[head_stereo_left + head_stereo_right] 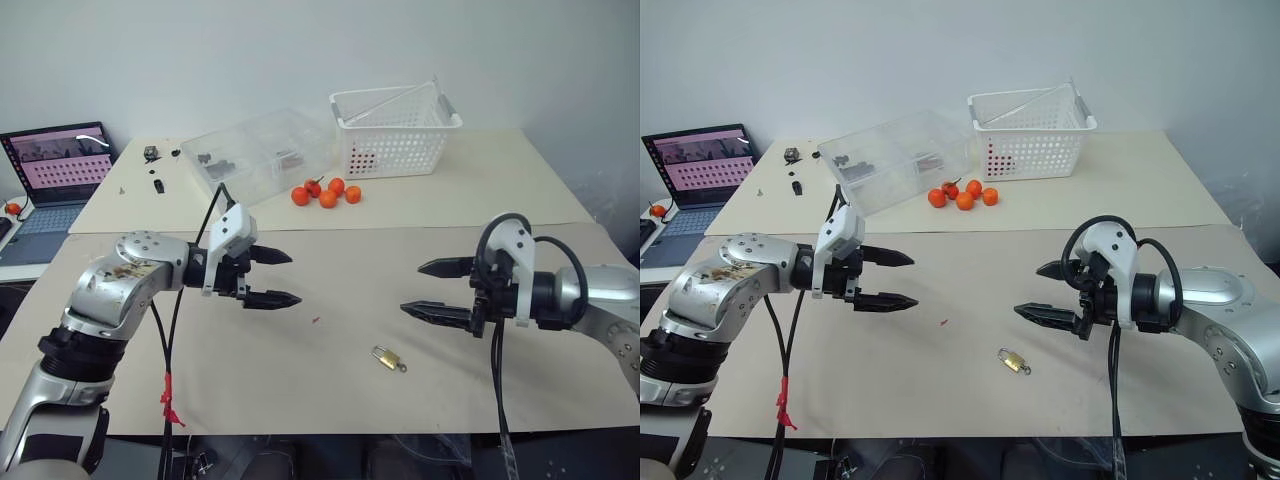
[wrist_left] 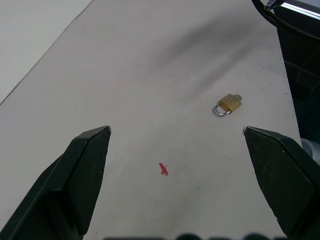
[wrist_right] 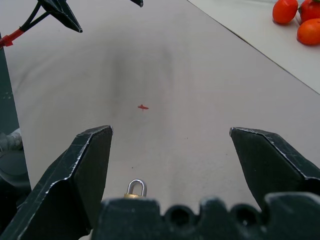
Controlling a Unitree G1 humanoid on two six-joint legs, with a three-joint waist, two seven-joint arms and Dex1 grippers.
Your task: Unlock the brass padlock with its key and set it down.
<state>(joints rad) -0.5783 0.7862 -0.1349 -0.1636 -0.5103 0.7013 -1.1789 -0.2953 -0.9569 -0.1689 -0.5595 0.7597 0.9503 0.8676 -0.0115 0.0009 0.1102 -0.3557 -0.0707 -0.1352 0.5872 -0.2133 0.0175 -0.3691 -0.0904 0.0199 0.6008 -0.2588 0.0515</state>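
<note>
The brass padlock (image 1: 388, 357) lies flat on the beige table (image 1: 300, 390), near the front edge, between my two arms. Its silver shackle looks closed. A tiny silvery key (image 2: 238, 97) sticks out of the body's end opposite the shackle. My left gripper (image 1: 294, 278) hovers open above the table, up and to the left of the lock, pointing right with nothing between its fingers. My right gripper (image 1: 411, 288) hovers open just right of and above the lock, pointing left, also empty. The right wrist view has the padlock (image 3: 135, 189) close under its fingers.
Several orange fruits (image 1: 327, 192) lie on the far table, between a clear plastic box (image 1: 260, 150) and a white basket (image 1: 395, 130). A laptop (image 1: 60, 165) stands at the far left. A small red mark (image 1: 316, 320) is on the table left of the lock.
</note>
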